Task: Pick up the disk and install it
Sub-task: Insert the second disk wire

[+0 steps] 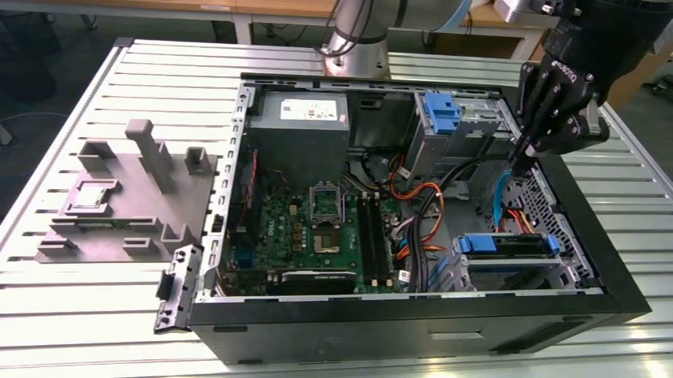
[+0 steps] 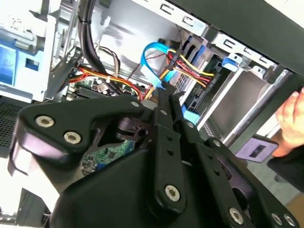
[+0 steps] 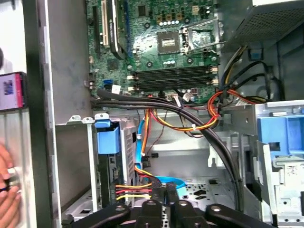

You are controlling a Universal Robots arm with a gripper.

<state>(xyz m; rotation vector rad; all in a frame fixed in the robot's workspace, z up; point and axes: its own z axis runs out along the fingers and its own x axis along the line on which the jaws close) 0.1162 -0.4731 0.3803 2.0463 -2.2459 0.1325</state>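
Exterior view: open computer case (image 1: 615, 260) lying on a slatted table (image 1: 94, 315), grey holder block (image 1: 116, 201) on the table off the case's edge on the exterior view's left. Gripper (image 1: 518, 169) hanging over the case wall on the exterior view's right, fingers pointing down into the case, pressed together, gripping nothing. Disk (image 1: 505, 245) seated in the drive bay at the case corner toward the exterior view's lower right, standing on edge, blue carrier edge facing up, long axis running along the nearest case wall. Blue bracket (image 1: 442, 114) on the other bay near the far wall. Motherboard (image 1: 315, 224) in the case middle.

Second wrist view: gripper (image 2: 166, 102) fingers (image 2: 162, 137) closed against each other, empty. Disk (image 2: 202, 95) just beyond the tips, seen edge-on in its bay, blue carrier rails on both sides. Cable bundle (image 2: 187, 71), yellow, red and black plus a blue ribbon, reaching its near end. Person's hand (image 2: 292, 118) outside the case wall, beside a phone-like object (image 2: 256, 149).

First wrist view: gripper (image 3: 166, 192) tips close together, nothing between them that can be made out. Disk (image 3: 108, 140) edge-on inside the bay against the case wall, long axis running away from the motherboard (image 3: 161, 42), cabled end facing the case interior. Blue bracket (image 3: 278, 133) across the case. Hand (image 3: 9, 190) outside the wall.
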